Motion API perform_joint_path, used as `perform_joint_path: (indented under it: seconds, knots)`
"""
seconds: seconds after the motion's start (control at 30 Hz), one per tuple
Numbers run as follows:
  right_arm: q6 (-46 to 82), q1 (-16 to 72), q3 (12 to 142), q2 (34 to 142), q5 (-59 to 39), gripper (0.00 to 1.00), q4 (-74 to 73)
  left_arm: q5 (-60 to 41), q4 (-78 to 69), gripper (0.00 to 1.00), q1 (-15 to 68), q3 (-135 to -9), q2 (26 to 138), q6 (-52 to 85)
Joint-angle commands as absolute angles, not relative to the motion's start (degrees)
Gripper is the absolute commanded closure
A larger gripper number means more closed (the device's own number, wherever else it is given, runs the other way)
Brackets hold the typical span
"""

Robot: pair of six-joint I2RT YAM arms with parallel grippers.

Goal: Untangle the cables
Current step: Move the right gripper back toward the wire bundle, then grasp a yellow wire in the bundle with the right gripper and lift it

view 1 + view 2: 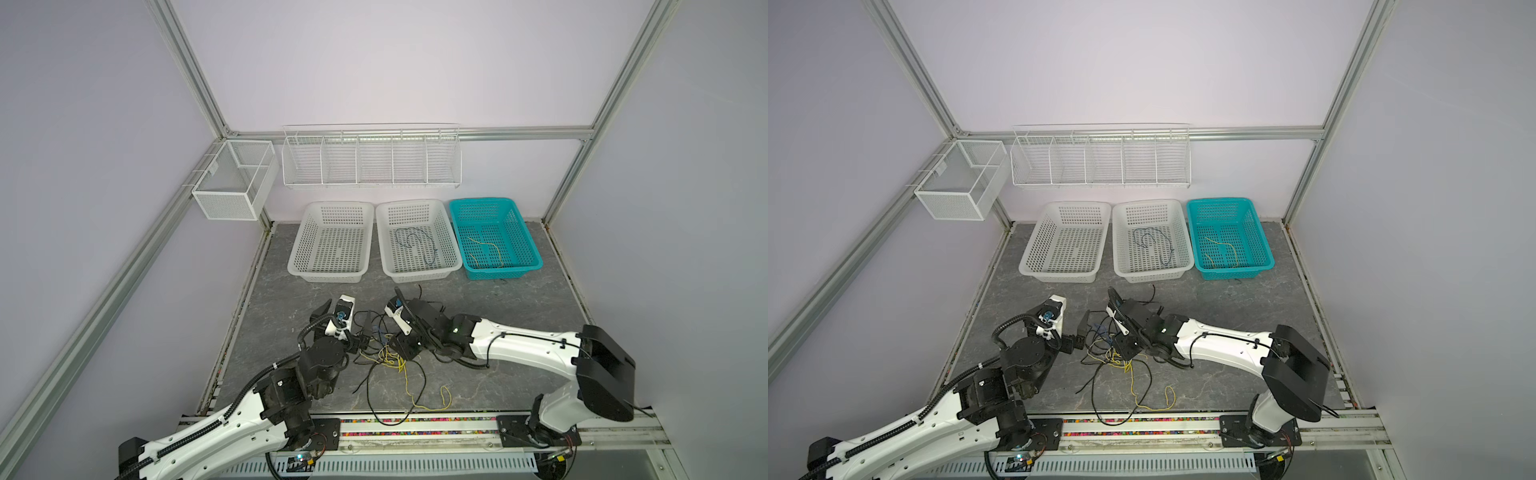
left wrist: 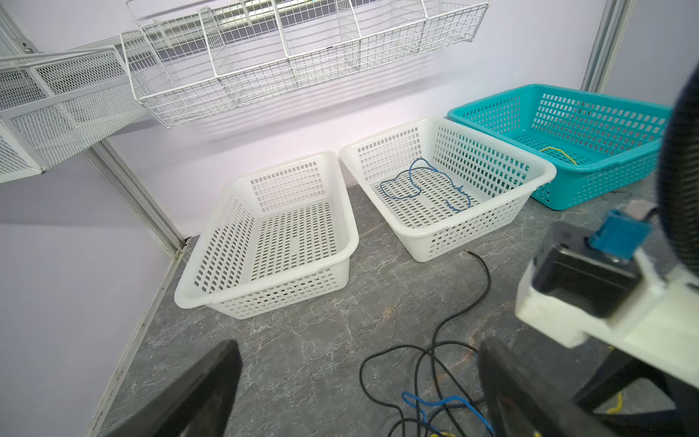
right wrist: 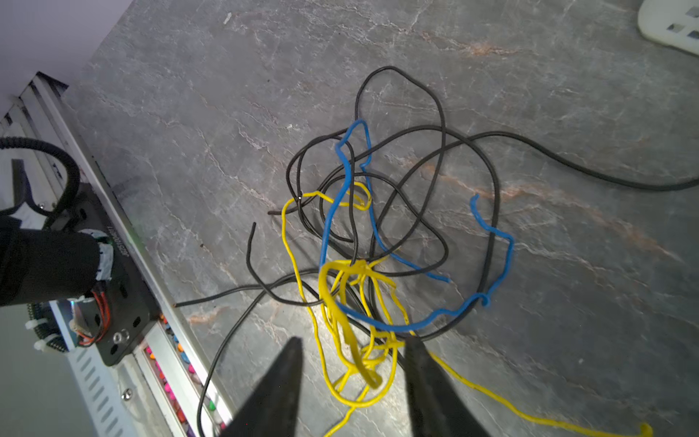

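Observation:
A tangle of black, blue and yellow cables (image 1: pixel 386 355) (image 1: pixel 1113 355) lies on the grey table between my two grippers. In the right wrist view the cables (image 3: pixel 363 234) knot together, and the yellow bundle sits between the fingers of my right gripper (image 3: pixel 355 342), which stand apart without pinching it. My right gripper (image 1: pixel 394 353) hangs low over the tangle's right side. My left gripper (image 1: pixel 365 332) (image 2: pixel 355 382) is wide open at the tangle's left edge, holding nothing. Black and blue loops (image 2: pixel 427 378) lie just inside its right finger.
Three baskets stand at the back: a white one (image 1: pixel 297 249) with nothing in it, a white one (image 1: pixel 384 249) holding a blue cable (image 2: pixel 423 185), and a teal one (image 1: pixel 536 257) holding a yellow cable (image 1: pixel 486 249). Wire racks (image 1: pixel 370 158) hang on the wall. A rail (image 1: pixel 415 424) borders the front.

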State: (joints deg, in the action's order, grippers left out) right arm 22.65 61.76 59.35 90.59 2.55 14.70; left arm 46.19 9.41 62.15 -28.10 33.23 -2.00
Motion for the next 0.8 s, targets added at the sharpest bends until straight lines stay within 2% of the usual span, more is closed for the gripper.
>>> perform_joint_path:
  seconds: [0.0, 0.13, 0.27, 0.43, 0.77]
  knots:
    - [22.5, 61.9, 60.9, 91.0, 5.4, 0.75, 13.0, 45.3, 10.3, 0.02, 62.0, -29.5, 33.2, -1.6]
    - [22.0, 62.0, 61.0, 87.4, 8.1, 0.93, 14.7, 44.2, 10.6, 0.02, 62.0, -29.4, 33.6, -1.6]
    - [19.9, 62.0, 61.4, 81.2, 7.8, 0.93, 16.0, 39.8, 11.6, 0.02, 62.0, -29.9, 34.8, -1.4]
    - [15.1, 61.9, 63.5, 74.3, 6.6, 0.93, 17.9, 29.7, 12.5, 0.02, 62.0, -29.9, 35.5, -0.6]
    - [7.9, 61.0, 68.0, 69.3, 5.0, 0.93, 19.0, 20.1, 13.5, 0.02, 62.0, -30.0, 37.3, 0.2]
